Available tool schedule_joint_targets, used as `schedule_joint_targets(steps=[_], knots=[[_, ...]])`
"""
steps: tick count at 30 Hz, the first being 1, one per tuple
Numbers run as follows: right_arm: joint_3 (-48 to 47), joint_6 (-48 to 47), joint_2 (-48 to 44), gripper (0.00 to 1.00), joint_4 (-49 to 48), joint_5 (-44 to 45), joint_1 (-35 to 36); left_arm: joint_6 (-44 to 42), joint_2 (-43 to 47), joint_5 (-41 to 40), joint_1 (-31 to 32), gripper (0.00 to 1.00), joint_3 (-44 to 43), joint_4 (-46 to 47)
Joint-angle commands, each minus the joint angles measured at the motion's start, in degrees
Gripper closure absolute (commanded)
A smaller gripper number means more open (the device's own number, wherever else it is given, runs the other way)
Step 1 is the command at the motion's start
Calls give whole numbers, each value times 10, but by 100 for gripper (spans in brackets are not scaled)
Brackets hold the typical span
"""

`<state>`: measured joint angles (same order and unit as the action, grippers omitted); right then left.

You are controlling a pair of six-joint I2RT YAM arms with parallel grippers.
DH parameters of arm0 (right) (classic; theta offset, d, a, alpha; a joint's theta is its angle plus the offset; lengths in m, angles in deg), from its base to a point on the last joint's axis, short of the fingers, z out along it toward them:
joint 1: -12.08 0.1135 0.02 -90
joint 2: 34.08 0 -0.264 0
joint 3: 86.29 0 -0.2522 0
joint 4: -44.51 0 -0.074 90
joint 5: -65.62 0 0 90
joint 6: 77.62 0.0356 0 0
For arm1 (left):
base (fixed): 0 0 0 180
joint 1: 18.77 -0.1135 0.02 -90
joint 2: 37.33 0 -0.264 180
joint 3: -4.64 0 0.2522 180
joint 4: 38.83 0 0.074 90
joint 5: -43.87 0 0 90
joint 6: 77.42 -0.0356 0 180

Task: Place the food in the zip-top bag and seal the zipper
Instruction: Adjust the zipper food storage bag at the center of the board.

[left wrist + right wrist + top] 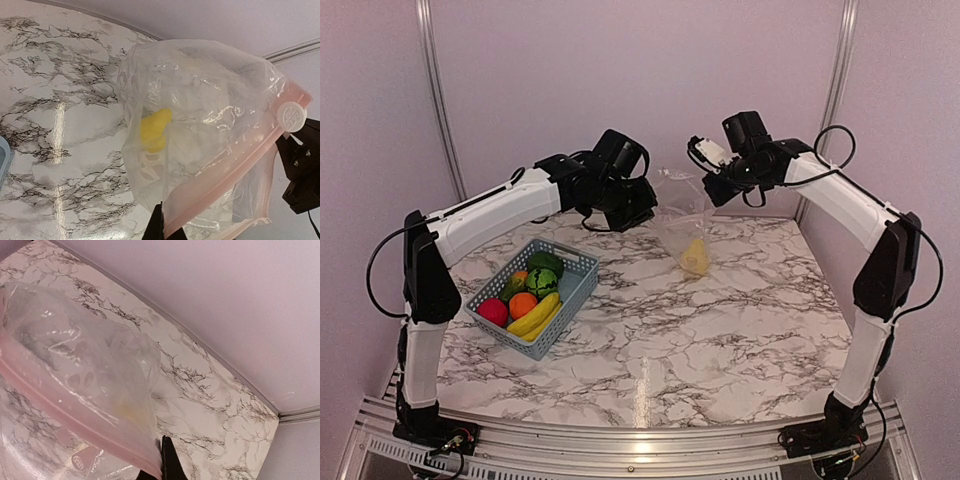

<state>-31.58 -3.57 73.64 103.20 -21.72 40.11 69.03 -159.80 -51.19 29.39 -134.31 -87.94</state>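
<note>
Pinkish zipper (225, 165) fills both wrist views, pinched at one end by the left gripper (167, 231) and at the other by the right gripper (161, 467). Between them the zip-top bag (685, 225) hangs over the far table (720, 330). Only a yellow pear (154, 131) is inside. Apple (492, 311), orange (523, 304), banana (535, 318) and melon (542, 282) stay in the basket (578, 285), but I'd say the loading is done and the sealing is under way.

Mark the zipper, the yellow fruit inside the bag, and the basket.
zipper (225, 175): left wrist view, middle of the pinkish closure strip.
yellow fruit (154, 131): left wrist view, centre of the fruit.
basket (575, 300): top external view, its right side wall.
</note>
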Motion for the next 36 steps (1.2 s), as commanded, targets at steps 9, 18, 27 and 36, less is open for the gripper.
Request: schedule_joint_targets(steps=[9, 18, 27, 36], knots=[[-107, -45, -14, 100, -66, 169, -7, -36, -18, 70, -18, 100, -27, 96], [-71, -77, -30, 100, -80, 176, -23, -58, 8, 164, -48, 47, 41, 231], [25, -86, -38, 100, 6, -68, 2, -180, 220, -3, -58, 42, 310, 45], [14, -100, -8, 100, 69, -141, 19, -152, 331, -119, -79, 22, 475, -64]])
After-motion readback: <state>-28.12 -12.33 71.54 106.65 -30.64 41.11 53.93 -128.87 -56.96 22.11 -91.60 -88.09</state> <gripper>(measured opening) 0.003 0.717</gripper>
